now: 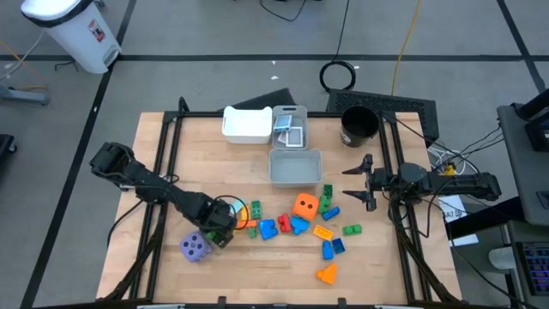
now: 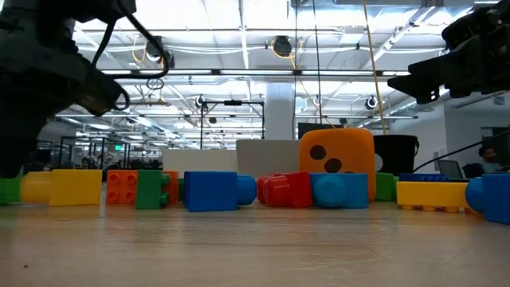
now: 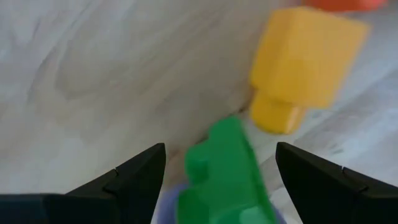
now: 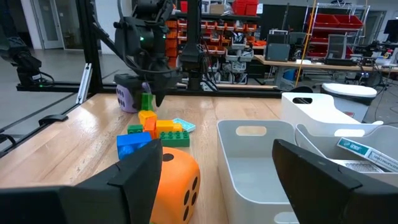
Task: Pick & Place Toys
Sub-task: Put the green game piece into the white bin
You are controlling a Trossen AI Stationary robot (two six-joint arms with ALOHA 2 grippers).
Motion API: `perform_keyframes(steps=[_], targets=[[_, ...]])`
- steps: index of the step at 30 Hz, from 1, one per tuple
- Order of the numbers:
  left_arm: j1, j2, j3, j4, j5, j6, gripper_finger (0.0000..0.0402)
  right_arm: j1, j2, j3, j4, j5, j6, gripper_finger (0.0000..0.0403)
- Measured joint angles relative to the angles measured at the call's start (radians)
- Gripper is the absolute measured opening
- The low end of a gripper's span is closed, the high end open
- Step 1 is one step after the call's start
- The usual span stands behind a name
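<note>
Small building blocks in red, blue, green, yellow and orange lie scattered on the wooden table's [image 1: 171, 163] near half, around an orange die [image 1: 305, 205]. A purple die [image 1: 196, 247] sits at the near left. My left gripper [image 1: 225, 223] points down beside the purple die, open. A green block [image 3: 224, 171] stands between its fingers with a gap on each side, next to a yellow block [image 3: 305, 56]. My right gripper [image 1: 360, 180] waits open and level at the table's right edge, with nothing between its fingers. Picture cards lie in a far bin [image 1: 289, 129].
A white bin [image 1: 247, 124], the bin with the cards and a grey bin [image 1: 295, 166] stand at the far middle. A black cup [image 1: 358, 124] is at the far right. Black frame rails run along both sides of the table.
</note>
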Motion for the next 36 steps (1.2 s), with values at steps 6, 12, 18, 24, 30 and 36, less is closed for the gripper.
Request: perform_keyframes(steps=[6, 12, 18, 24, 30, 36], targets=[[-0.008, 0.000, 0.000, 0.007, 0.001, -0.116, 0.0312, 0.000, 0.000, 0.000, 0.000, 0.000, 0.000, 0.0276], [-0.010, 0.000, 0.000, 0.013, 0.019, -0.143, 0.0308, 0.000, 0.000, 0.000, 0.000, 0.000, 0.000, 0.0279], [-0.011, 0.000, 0.000, 0.014, 0.045, -0.154, 0.0247, 0.000, 0.000, 0.000, 0.000, 0.000, 0.000, 0.0277], [-0.011, -0.001, 0.001, 0.014, 0.016, -0.154, 0.0194, 0.000, 0.000, 0.000, 0.000, 0.000, 0.000, 0.0279], [0.006, -0.001, 0.001, 0.014, 0.033, -0.113, 0.0209, 0.000, 0.000, 0.000, 0.000, 0.000, 0.000, 0.0277], [0.020, -0.001, 0.025, 0.013, 0.006, -0.074, 0.0200, 0.000, 0.000, 0.000, 0.000, 0.000, 0.000, 0.0279]])
